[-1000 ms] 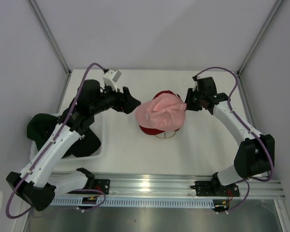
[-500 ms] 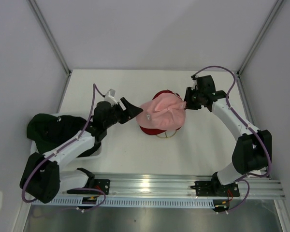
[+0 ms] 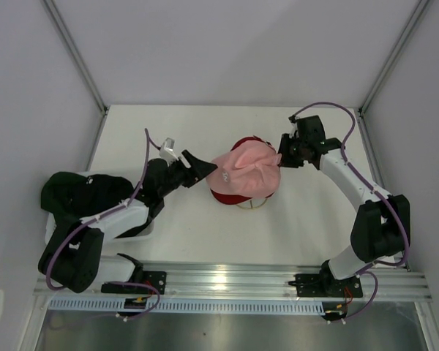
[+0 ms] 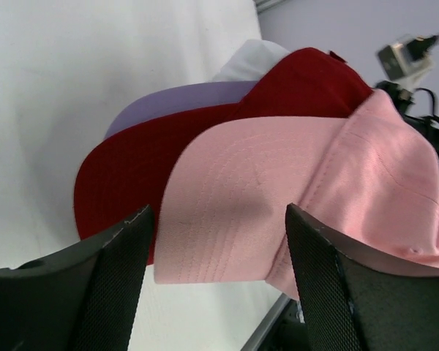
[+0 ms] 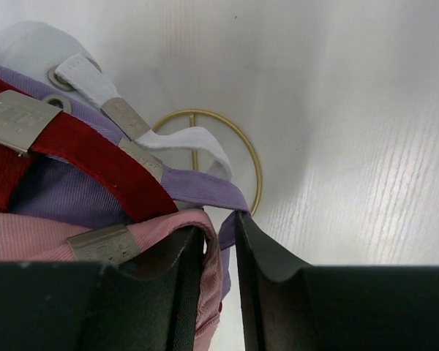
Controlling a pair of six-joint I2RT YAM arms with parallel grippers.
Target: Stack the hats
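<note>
Seeing pink fabric baseball cap topping ribbed red cap and lavender cap on round gold wire stand; our right gripper pinches its rear edge, left gripper gapes astride its stitched brim.

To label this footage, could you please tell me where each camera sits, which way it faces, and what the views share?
Top external: above and behind, looking down on the table; left arm and right arm show.
Left wrist: on the left arm, facing the pink cap brim over red cap and lavender cap; left claw open.
Right wrist: on the right arm, facing the caps' back straps and stand; right claw pinches the pink cap.
Shared: every view shows the pink cap.
</note>
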